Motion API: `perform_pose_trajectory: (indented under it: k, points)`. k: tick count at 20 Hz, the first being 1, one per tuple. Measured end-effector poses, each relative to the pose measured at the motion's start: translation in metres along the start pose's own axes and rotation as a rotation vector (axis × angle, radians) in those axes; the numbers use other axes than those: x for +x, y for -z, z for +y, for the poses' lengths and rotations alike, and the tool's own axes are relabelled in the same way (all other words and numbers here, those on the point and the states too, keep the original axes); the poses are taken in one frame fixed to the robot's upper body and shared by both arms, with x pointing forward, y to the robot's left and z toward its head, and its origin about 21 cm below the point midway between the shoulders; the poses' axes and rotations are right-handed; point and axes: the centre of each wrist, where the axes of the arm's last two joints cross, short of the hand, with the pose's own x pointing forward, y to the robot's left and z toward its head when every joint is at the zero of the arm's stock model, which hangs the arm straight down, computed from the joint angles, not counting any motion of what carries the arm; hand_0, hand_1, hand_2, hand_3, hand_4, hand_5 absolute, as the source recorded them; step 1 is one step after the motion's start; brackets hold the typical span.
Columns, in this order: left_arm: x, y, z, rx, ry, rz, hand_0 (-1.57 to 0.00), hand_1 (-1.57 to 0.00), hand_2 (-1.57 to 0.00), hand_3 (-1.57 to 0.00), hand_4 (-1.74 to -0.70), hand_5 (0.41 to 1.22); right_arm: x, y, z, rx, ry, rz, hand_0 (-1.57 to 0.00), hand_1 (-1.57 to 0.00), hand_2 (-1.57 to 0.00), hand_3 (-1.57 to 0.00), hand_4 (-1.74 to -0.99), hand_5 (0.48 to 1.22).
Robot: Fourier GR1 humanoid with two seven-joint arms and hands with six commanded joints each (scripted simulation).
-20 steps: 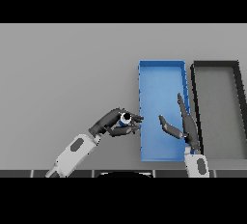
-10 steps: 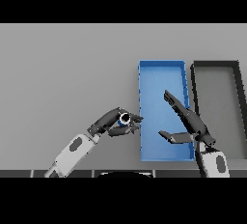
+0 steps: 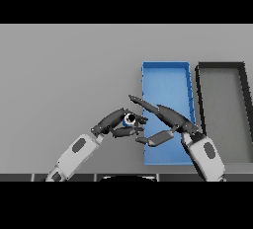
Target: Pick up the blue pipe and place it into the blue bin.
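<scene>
The blue pipe is a short tube with its open end facing up, held just left of the blue bin. My left hand has its fingers and thumb curled round it. My right hand is open, fingers straight and stretched leftward over the middle of the bin's left wall. Its fingertips reach past the bin's left wall, close above the pipe. Whether they touch the pipe I cannot tell. Most of the pipe's body is hidden by the left hand's fingers.
A black bin stands right of the blue bin, side by side with it. The grey table spreads wide to the left and behind.
My right hand has swung left across the blue bin and now reaches to the pipe. The left hand with the pipe has hardly moved.
</scene>
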Motion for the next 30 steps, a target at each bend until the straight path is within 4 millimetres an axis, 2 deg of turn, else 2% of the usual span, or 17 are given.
perform_pose_trajectory:
  k: [2,7,9,10,11,12,13,14,15,16,17,19,22,26,27,28,30]
  points:
    - [-0.001,-0.001,-0.005,-0.022,-0.009,-0.018,-1.57,-1.57,-1.57,-1.53,-1.74,1.221,0.0,0.014,0.003,0.034,-0.011,0.012,0.0,0.0,0.0,0.0,-1.23,0.532]
    - [-0.001,0.0,-0.004,-0.022,0.008,-0.002,-1.57,-1.57,-1.57,-1.54,-1.74,1.221,0.004,0.044,0.009,0.116,-0.017,-0.001,0.0,0.0,0.0,0.0,-1.218,0.508]
    - [-0.002,-0.008,0.0,-0.031,0.003,-0.009,-1.57,-1.57,-1.57,-1.48,-1.74,1.221,0.006,0.056,0.005,0.134,-0.019,-0.011,-0.05,-0.08,-0.1,-0.05,-1.245,0.506]
    - [-0.003,-0.008,0.001,-0.033,-0.014,0.005,-1.39,-1.33,-1.32,-1.29,-1.74,1.221,0.009,0.065,0.007,0.155,-0.013,-0.016,-0.18,-0.22,-0.24,-0.16,-1.294,0.509]
    - [-0.005,-0.008,0.002,-0.034,0.032,0.018,-1.18,-1.08,-1.06,-1.03,-1.68,1.221,0.009,0.068,0.008,0.181,-0.012,-0.016,-0.35,-0.38,-0.38,-0.3,-1.335,0.507]
    - [-0.004,-0.008,0.005,-0.063,0.1,0.1,-0.99,-0.88,-0.85,-0.82,-1.55,1.221,0.011,0.073,0.01,0.203,-0.02,-0.013,-0.53,-0.53,-0.53,-0.44,-1.362,0.508]
    - [-0.003,-0.008,0.006,-0.098,0.126,0.159,-0.82,-0.71,-0.68,-0.66,-1.48,1.221,0.014,0.078,0.01,0.222,-0.026,-0.012,-0.72,-0.7,-0.74,-0.63,-1.43,0.522]
    - [-0.001,-0.008,0.002,-0.1,0.131,0.179,-0.78,-0.71,-0.69,-0.58,-1.53,1.221,0.012,0.08,0.009,0.235,-0.03,-0.029,-0.89,-0.87,-0.91,-0.77,-1.486,0.55]
    - [-0.001,-0.008,0.002,-0.076,0.131,0.182,-0.94,-0.88,-0.86,-0.78,-1.57,1.221,0.01,0.08,0.01,0.249,-0.005,-0.06,-1.02,-1.01,-1.04,-0.87,-1.53,0.606]
    - [-0.002,-0.01,0.001,-0.049,0.133,0.178,-1.06,-1.02,-0.97,-0.94,-1.61,1.221,0.008,0.083,0.012,0.274,0.027,-0.076,-1.13,-1.12,-1.14,-0.96,-1.562,0.666]
    - [-0.002,-0.006,0.0,-0.039,0.109,0.159,-1.16,-1.13,-1.05,-1.07,-1.63,1.221,0.01,0.086,0.013,0.279,0.052,-0.092,-1.22,-1.21,-1.23,-1.08,-1.526,0.728]
    - [-0.005,-0.006,-0.005,-0.034,0.043,0.127,-1.31,-1.29,-1.19,-1.25,-1.67,1.221,0.009,0.087,0.014,0.284,0.103,-0.101,-1.35,-1.34,-1.35,-1.26,-1.469,0.905]
    - [-0.007,-0.007,-0.004,-0.021,0.002,0.102,-1.44,-1.43,-1.35,-1.41,-1.71,1.221,0.003,0.085,0.017,0.25,0.062,-0.199,-1.46,-1.45,-1.46,-1.41,-1.447,1.059]
    - [-0.007,-0.004,-0.003,-0.018,0.001,0.11,-1.52,-1.51,-1.39,-1.5,-1.73,1.221,0.004,0.082,0.018,0.257,0.012,-0.199,-1.52,-1.52,-1.53,-1.51,-1.475,1.155]
    - [-0.007,-0.006,-0.003,-0.019,-0.012,0.101,-1.43,-1.35,-1.22,-1.33,-1.65,1.221,0.005,0.08,0.018,0.254,0.027,-0.196,-1.53,-1.53,-1.53,-1.52,-1.48,1.168]
    - [-0.008,-0.008,0.0,-0.012,0.014,0.073,-1.16,-1.08,-0.98,-1.07,-1.54,1.221,0.007,0.082,0.018,0.247,0.04,-0.195,-1.54,-1.54,-1.54,-1.53,-1.483,1.179]
    - [-0.005,-0.011,0.007,-0.056,0.116,0.101,-0.74,-0.69,-0.62,-0.68,-1.31,1.221,0.006,0.083,0.017,0.23,0.056,-0.181,-1.55,-1.55,-1.55,-1.54,-1.488,1.194]
